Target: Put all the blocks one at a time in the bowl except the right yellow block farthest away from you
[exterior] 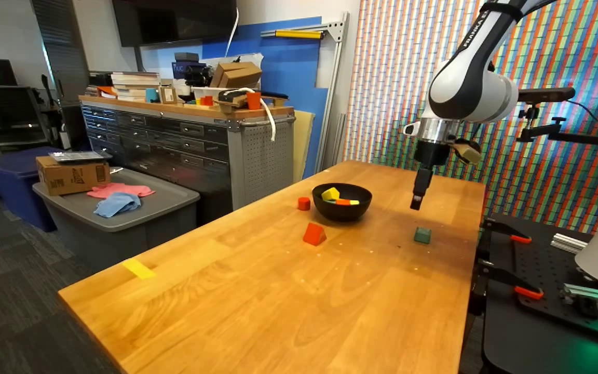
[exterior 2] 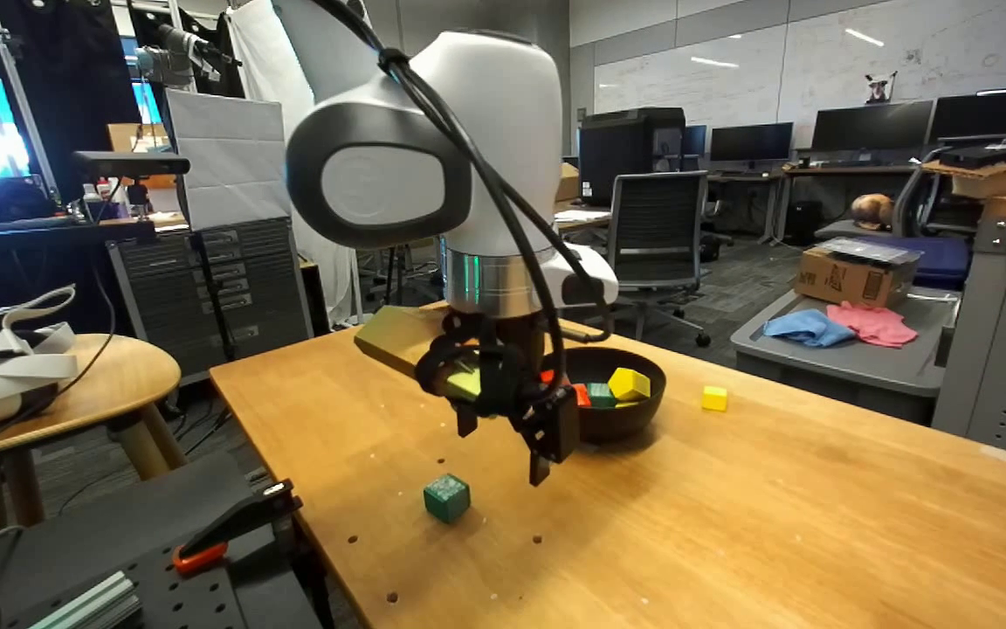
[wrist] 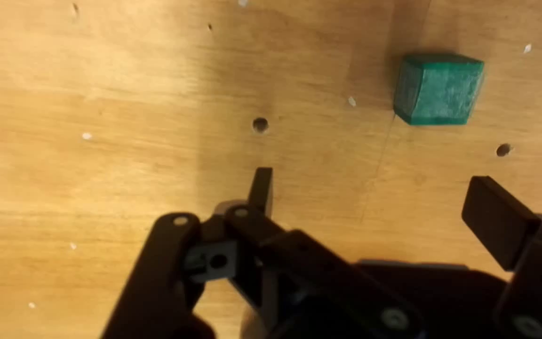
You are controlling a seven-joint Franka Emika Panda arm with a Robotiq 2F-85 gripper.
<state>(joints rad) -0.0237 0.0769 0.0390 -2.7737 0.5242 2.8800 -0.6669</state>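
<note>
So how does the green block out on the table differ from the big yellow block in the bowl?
Place: the green block lies on the wooden tabletop; the yellow block is inside the black bowl.
Pose: the green block sits flat, while the yellow block looks tilted.
Surface: the green block shows whitish scuffs; none can be made out on the yellow block.
Shared: neither is held by the open gripper.

In an exterior view, a yellow cube (exterior 2: 714,398) lies right of the round black bowl (exterior 2: 623,424), a green cube (exterior 2: 447,499) near-left.
</note>
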